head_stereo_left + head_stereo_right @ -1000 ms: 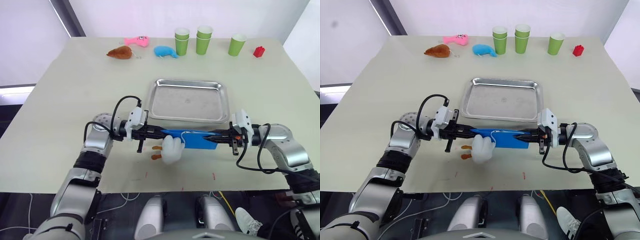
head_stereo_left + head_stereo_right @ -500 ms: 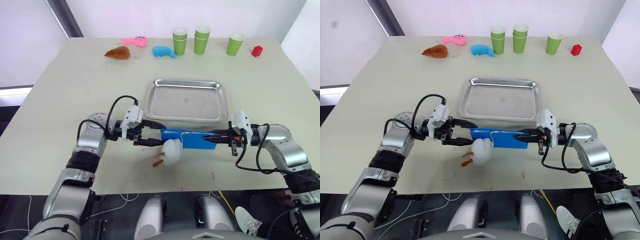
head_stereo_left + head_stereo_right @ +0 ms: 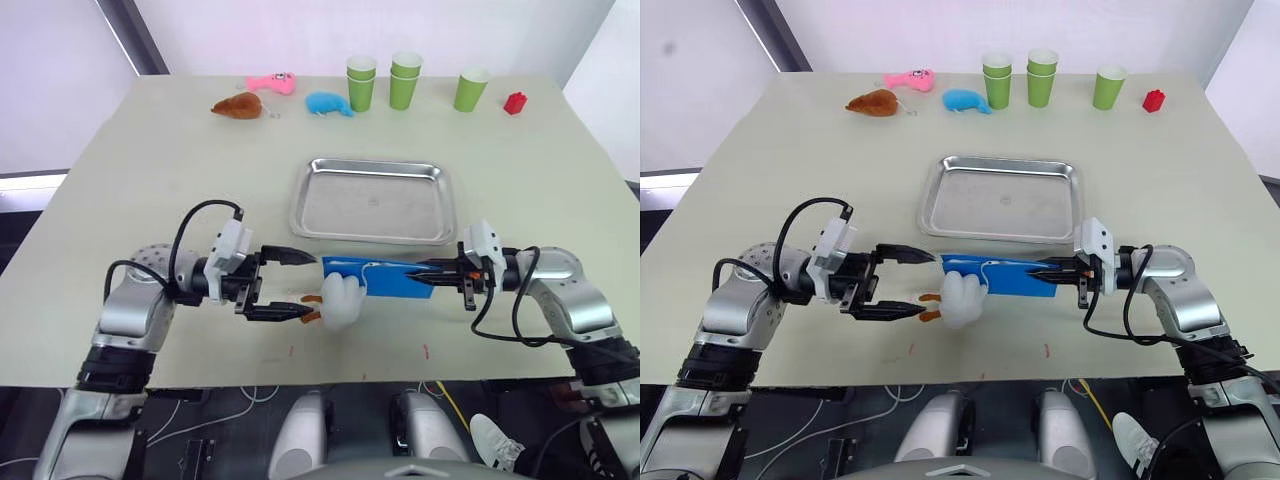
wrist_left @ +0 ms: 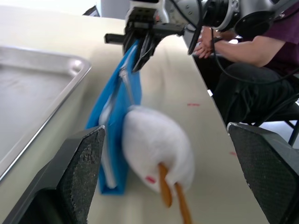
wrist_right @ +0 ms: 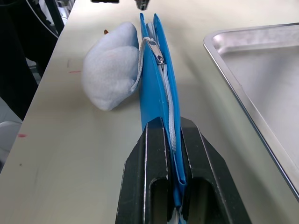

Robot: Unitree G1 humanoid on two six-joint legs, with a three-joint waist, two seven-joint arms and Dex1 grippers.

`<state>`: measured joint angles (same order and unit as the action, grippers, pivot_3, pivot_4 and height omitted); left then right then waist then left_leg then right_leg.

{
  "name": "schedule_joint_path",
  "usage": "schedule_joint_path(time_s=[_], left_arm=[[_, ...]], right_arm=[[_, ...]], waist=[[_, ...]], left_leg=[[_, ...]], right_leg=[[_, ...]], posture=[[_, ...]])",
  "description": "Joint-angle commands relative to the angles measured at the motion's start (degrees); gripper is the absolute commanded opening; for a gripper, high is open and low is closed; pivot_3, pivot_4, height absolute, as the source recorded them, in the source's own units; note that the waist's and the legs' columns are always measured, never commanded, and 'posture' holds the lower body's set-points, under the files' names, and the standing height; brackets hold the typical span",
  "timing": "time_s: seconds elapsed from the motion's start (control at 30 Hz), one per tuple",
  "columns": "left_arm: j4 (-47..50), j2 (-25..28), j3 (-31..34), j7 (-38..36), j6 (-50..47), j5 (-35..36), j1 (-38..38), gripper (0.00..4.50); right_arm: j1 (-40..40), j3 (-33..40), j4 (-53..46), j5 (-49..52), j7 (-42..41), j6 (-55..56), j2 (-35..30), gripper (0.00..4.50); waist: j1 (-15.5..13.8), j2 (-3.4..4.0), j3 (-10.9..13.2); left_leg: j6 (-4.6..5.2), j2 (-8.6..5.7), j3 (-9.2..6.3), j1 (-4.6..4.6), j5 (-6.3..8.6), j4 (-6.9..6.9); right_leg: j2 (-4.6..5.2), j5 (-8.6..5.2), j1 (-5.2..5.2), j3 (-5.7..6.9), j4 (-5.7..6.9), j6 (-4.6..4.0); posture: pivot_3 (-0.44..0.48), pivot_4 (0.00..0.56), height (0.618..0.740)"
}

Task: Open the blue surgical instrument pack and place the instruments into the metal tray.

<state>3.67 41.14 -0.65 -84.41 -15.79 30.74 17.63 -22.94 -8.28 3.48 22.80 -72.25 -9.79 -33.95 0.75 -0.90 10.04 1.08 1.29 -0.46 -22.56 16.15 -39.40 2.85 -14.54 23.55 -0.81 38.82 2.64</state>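
On the bench [image 3: 120,160], the left gripper [image 3: 292,285] hangs with its fingers spread wide, grasping nothing, just left of a white plush bird [image 3: 342,298]. The bird touches the left end of the blue surgical instrument pack [image 3: 385,276], which stands on edge just near of the metal tray [image 3: 372,200]. The right gripper [image 3: 432,270] is clenched on the pack's right end.

1. The blue surgical instrument pack [image 3: 998,275] is clamped at one end by the right gripper [image 3: 1052,268]; it is held on edge just in front of the metal tray [image 3: 1001,197].
2. The left gripper [image 3: 920,283] is spread wide beside a white plush toy [image 3: 961,297].
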Motion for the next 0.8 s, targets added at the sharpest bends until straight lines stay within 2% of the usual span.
schedule_joint_path(time_s=[0.03, 0.2, 0.53, 0.67, 0.73, 0.77, 0.8], left_arm=[[4.18, -1.35, -1.48, 2.43, -0.33, 0.03, -1.5, 4.44], [5.45, -2.69, -3.41, 5.36, -2.32, -0.33, -3.4, 4.44], [-1.64, -4.89, -7.18, 6.61, 6.94, -8.03, -3.84, 4.44], [-5.11, -5.58, -8.13, 6.22, 11.79, -10.97, -3.2, 3.29], [-5.72, -5.65, -8.25, 5.52, 12.6, -10.81, -3.17, 2.38], [-5.92, -5.7, -8.19, 5.54, 12.66, -10.63, -3.09, 1.75], [-6.09, -5.7, -8.09, 5.54, 12.73, -10.5, -3.0, 1.49]], right_arm=[[-0.37, 0.19, 0.09, -0.39, -0.39, 0.27, 0.2, 0.0], [-0.34, 0.26, 0.04, -0.69, -0.26, 0.29, 0.35, 0.0], [-0.17, 0.29, -0.37, -1.0, 0.16, 0.33, 0.69, 0.0], [-0.26, 0.09, -0.06, -1.56, 0.13, 0.83, 0.8, 0.0], [-0.5, 0.06, 0.22, -1.78, 0.07, 1.05, 0.88, 0.0], [-0.61, 0.07, 0.3, -1.82, 0.05, 1.08, 0.95, 0.0], [-0.65, 0.05, 0.35, -1.88, 0.05, 1.15, 1.02, 0.0]], waist=[[0.0, -0.01, 0.0], [0.04, -0.01, 0.0], [0.05, -0.01, 0.0], [0.06, -0.01, 0.0], [0.05, -0.01, 0.0], [0.05, -0.01, 0.0], [0.06, -0.01, 0.0]], left_leg=[[0.0, 0.0, 0.02, 0.03, 0.0, 0.0], [0.0, 0.0, 0.02, 0.03, 0.0, 0.0], [0.0, 0.0, 0.05, 0.06, 0.0, 0.01], [0.0, 0.0, 0.07, 0.06, 0.0, 0.01], [0.0, 0.0, 0.06, 0.07, 0.0, 0.01], [0.0, 0.0, 0.06, 0.07, 0.0, 0.01], [0.0, 0.01, 0.06, 0.07, 0.0, 0.01]], right_leg=[[0.0, 0.0, -0.02, -0.03, 0.0, 0.0], [-0.02, 0.0, -0.02, -0.03, -0.01, 0.0], [-0.03, 0.0, -0.02, -0.05, -0.01, -0.01], [-0.02, 0.0, -0.02, -0.06, 0.0, -0.01], [-0.02, 0.0, -0.02, -0.05, 0.0, -0.02], [-0.02, 0.0, -0.02, -0.05, 0.0, -0.02], [-0.02, 0.01, -0.02, -0.06, 0.0, -0.02]], posture=[[0.0, 0.15, 0.739], [0.0, 0.15, 0.739], [0.0, 0.15, 0.739], [0.0, 0.15, 0.739], [0.0, 0.15, 0.739], [0.0, 0.15, 0.739], [0.0, 0.15, 0.739]])
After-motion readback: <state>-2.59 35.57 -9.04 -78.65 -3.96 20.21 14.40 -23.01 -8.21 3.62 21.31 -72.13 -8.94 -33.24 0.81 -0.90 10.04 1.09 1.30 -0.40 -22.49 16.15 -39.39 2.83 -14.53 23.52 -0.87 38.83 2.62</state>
